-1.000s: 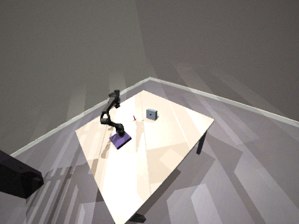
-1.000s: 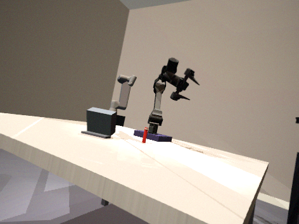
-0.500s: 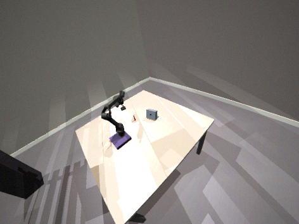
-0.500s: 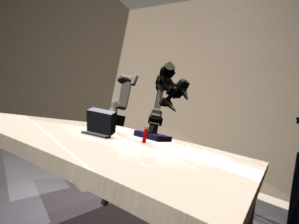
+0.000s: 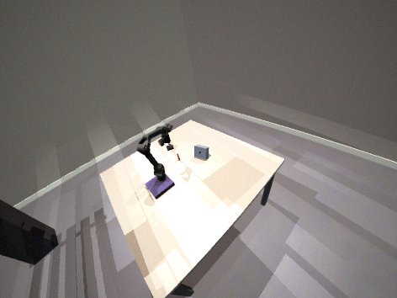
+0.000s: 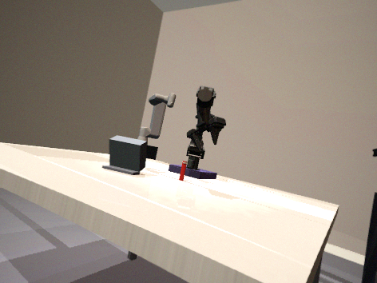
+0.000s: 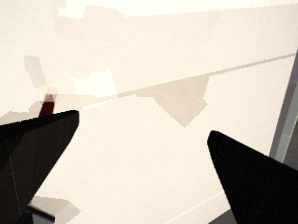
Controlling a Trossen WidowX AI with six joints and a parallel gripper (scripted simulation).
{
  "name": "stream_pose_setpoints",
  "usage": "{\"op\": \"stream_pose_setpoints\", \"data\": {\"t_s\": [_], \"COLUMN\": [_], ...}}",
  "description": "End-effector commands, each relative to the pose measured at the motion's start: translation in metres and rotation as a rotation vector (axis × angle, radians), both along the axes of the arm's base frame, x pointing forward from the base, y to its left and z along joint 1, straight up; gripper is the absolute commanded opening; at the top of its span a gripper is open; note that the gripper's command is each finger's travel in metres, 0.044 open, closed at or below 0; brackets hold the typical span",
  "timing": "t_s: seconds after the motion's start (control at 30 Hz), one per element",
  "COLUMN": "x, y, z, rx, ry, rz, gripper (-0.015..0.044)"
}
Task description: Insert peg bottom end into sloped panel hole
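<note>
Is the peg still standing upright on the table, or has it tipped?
Upright. In the exterior view the red peg stands vertically on the table, apart from the open pincer above it.

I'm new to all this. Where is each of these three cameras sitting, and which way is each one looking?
Top: high up in the room, looking down at the whole table; the entire arm shows.
Exterior: low beside the table, looking across it at the arm's front, the red peg and the panel.
Wrist: on the arm, looking down between the open gripper fingers at the table top.
Shared: the red peg appears in all three; the wrist view catches only its top, beside one finger.
</note>
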State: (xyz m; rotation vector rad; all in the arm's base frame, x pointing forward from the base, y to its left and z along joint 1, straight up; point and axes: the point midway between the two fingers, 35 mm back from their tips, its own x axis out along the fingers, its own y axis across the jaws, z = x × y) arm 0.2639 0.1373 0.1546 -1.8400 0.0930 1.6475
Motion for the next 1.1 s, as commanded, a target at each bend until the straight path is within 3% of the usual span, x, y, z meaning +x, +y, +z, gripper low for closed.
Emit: {"op": "stream_pose_setpoints", "data": {"t_s": [0.0,0.47,1.07], "x": [0.005,0.010,0.012], "y": [-0.015,-0.071,-0.071], "z": [-0.012,-0.049,-0.071], "rx": [-0.084,-0.360,-0.363], "ry": [0.033,0.187,0.188], "rz": [-0.012,-0.021,-0.021], "gripper": [0.0440,0.0440,0.0440]}}
